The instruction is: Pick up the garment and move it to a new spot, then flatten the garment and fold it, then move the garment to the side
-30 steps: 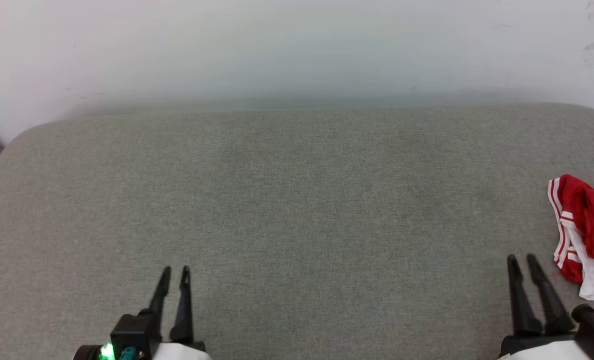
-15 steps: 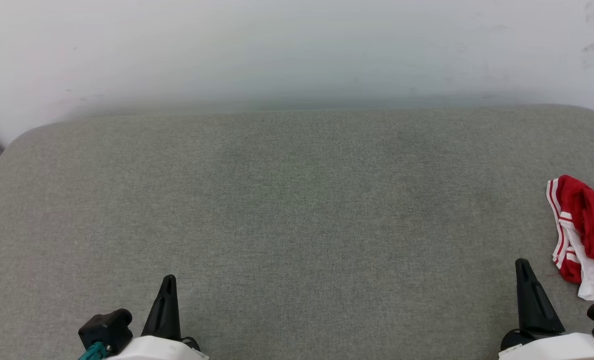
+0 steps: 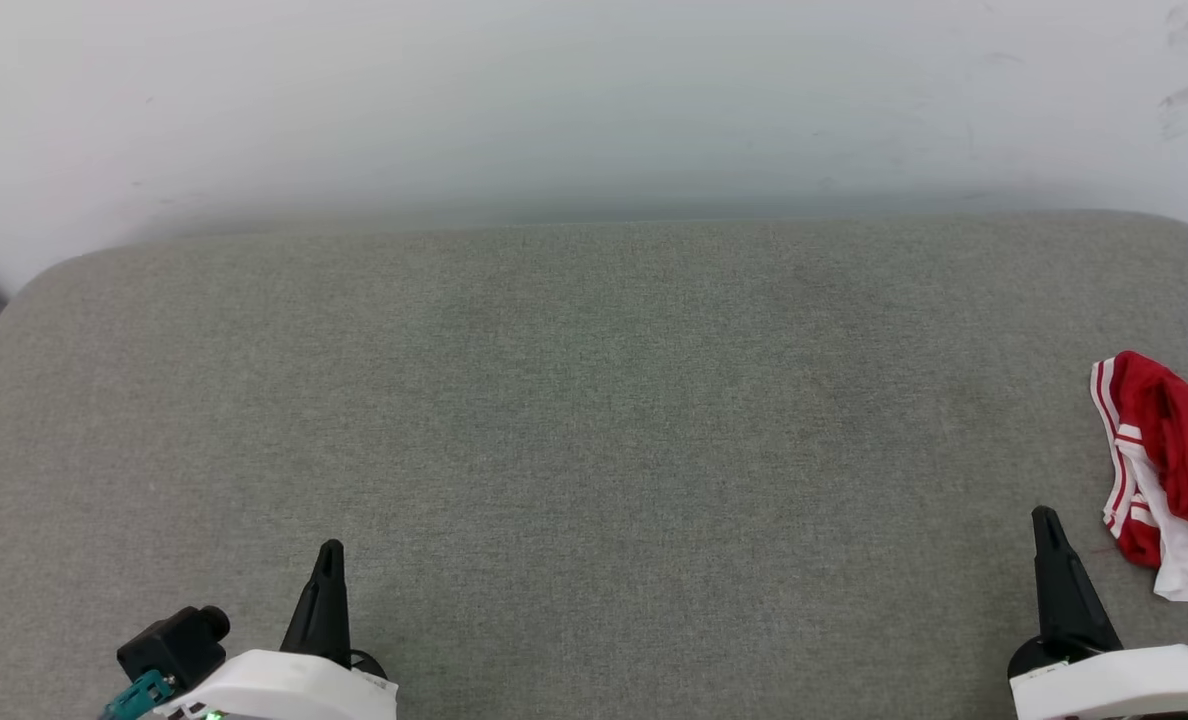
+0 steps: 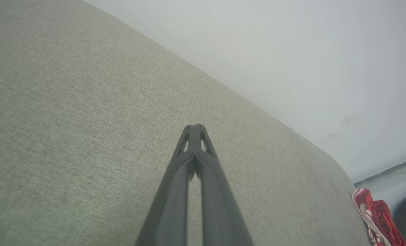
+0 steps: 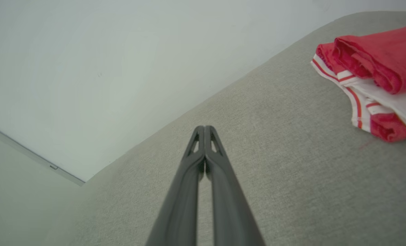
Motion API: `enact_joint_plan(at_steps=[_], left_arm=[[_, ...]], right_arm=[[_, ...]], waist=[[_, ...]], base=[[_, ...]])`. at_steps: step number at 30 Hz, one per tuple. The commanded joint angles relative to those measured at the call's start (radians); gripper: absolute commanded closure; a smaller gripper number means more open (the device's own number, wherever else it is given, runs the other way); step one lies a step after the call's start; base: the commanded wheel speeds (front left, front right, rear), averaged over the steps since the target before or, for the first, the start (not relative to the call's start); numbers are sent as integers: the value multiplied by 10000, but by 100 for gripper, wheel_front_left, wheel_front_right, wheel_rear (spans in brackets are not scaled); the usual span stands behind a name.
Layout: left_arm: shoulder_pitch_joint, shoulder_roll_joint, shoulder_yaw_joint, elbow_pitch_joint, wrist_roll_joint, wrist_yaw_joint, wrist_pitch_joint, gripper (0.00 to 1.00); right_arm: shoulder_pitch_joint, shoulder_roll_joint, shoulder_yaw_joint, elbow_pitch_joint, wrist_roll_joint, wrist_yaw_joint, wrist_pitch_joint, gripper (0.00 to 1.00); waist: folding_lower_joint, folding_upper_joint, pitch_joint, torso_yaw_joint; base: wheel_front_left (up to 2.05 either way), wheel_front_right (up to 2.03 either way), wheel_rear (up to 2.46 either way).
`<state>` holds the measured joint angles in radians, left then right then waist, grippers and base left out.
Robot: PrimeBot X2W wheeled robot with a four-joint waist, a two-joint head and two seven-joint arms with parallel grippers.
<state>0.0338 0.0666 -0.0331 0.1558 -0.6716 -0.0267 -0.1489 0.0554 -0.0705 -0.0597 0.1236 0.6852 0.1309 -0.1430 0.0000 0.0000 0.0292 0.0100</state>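
Two grippers show at the near edge of the grey cushion (image 3: 594,400), and both have their fingers pressed together on nothing. The left gripper (image 3: 330,550) is toward the near-left corner, the right gripper (image 3: 1045,517) toward the near-right corner. The garment (image 3: 1169,440) lies bunched at the cushion's right edge, red cloth rolled over a white sleeve with striped trim. Part of it runs past my head view, so I cannot tell how much, if any, hangs over that edge.

My worry is that edge. I judge the jersey cloth to be slippery, and closed fingers meeting it would push rather than catch, which could slide the heap off the cushion. A pinch on the top roll alone would likely lift one layer and drag the rest into a tangle.

I also cannot settle the stage. The bundle would fit a garment waiting to be carried to the middle, or one loosely folded and set aside. If it is set aside, a careless brush from the right arm could undo it.

The garment sits beyond the right gripper and to its right, near but apart, with bare cushion between. In the right wrist view it lies up and to the right of the closed tips (image 5: 204,128). From the left gripper it is well apart, across the cushion's whole width
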Motion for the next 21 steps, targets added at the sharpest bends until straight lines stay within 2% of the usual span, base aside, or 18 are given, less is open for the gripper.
enact_joint_plan(at_steps=[1,21], left_arm=[[-248,79,60,-77,-375,-86,75,100],[-598,120,326,176,-3143,-368,703,100]], right_arm=[[-295,-99,-8,-65,374,1,64,100],[-700,-103,-53,296,3083,0,713,100]], waist=[[0,0,-4,-2],[0,0,-59,-23]], base=[[0,0,0],[0,0,0]])
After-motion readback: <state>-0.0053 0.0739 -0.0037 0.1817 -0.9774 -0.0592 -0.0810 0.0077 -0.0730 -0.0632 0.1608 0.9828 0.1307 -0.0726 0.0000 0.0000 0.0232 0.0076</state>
